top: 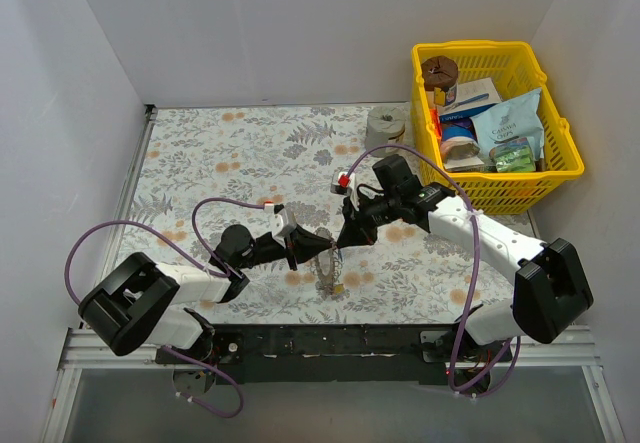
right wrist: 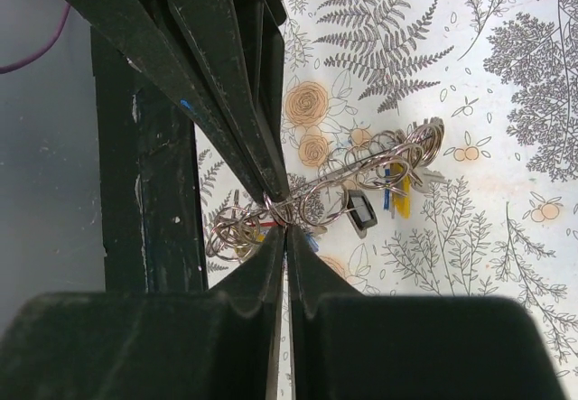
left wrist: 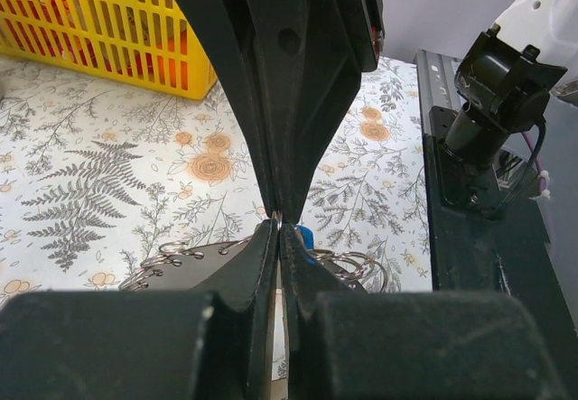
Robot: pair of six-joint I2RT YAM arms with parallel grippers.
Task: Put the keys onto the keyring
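The keyring [top: 328,269] is a thin grey plate edged with many small split rings, and it hangs between my two grippers above the mat. My left gripper [top: 303,247] is shut on its left side and my right gripper [top: 343,239] is shut on its right side, tip to tip. In the right wrist view my fingers [right wrist: 286,228] pinch a small ring of the keyring [right wrist: 336,176]. A yellow key [right wrist: 402,198], a blue key [right wrist: 386,198] and a black tag [right wrist: 361,210] dangle from it. In the left wrist view my gripper [left wrist: 277,224] is closed, with a blue key [left wrist: 304,237] beside it.
A yellow basket [top: 560,168] full of packets stands at the back right. A grey cylindrical roll [top: 385,123] stands just left of it. White walls close in the floral mat [top: 230,153] on three sides.
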